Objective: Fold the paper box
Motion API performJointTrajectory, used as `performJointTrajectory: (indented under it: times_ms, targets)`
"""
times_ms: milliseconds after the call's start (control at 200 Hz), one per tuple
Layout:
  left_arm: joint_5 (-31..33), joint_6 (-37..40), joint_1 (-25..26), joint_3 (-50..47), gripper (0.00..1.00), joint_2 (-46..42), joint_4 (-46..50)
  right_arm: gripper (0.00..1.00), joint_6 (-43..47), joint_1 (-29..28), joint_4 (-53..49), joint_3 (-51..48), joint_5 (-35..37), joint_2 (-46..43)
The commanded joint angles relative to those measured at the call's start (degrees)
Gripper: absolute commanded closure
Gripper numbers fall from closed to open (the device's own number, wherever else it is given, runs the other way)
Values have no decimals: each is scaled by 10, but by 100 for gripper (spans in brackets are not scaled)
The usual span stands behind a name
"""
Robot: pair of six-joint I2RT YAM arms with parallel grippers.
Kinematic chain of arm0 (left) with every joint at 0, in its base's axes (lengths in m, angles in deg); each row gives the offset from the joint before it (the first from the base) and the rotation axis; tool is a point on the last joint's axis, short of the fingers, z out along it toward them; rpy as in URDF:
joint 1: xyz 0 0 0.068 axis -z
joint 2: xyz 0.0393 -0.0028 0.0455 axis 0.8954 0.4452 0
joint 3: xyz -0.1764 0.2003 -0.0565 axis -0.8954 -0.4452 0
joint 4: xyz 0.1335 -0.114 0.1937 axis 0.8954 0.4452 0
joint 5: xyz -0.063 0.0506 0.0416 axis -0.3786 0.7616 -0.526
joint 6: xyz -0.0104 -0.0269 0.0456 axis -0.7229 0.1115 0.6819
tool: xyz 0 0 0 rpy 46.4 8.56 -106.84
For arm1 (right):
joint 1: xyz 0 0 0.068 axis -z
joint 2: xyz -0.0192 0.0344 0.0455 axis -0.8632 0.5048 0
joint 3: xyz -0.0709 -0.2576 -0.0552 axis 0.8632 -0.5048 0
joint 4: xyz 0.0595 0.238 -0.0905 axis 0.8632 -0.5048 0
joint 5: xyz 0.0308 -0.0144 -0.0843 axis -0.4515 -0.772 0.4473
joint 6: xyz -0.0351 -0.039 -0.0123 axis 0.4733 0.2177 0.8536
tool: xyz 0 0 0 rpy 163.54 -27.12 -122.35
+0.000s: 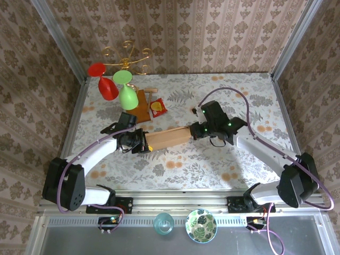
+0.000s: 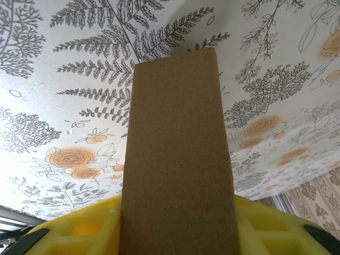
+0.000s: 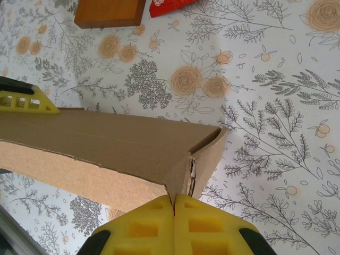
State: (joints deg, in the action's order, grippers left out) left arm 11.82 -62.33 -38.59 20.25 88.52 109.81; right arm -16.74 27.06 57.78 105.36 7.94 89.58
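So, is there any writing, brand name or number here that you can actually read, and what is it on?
No text can be read anywhere.
On the red packet: a yellow print, too small and blurred to read.
On the paper box: plain brown cardboard, no print on the faces in view.
On the tablecloth: flowers and ferns, no words.

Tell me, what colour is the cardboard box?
Plain brown all over. The paper box shows best in the right wrist view.
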Motion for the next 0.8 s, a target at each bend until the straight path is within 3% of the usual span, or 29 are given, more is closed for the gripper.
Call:
performJointTrajectory:
  times_ms: [0, 430, 795]
  targets:
    - [56, -108, -3, -25, 93, 15, 43, 100, -7, -7, 28, -54, 30, -13]
    - [54, -117, -6, -32, 95, 21, 29, 100, 47, -43, 156, -188, 88, -56]
    - [53, -124, -12, -38, 98, 30, 15, 100, 58, -52, 138, -217, 134, -49]
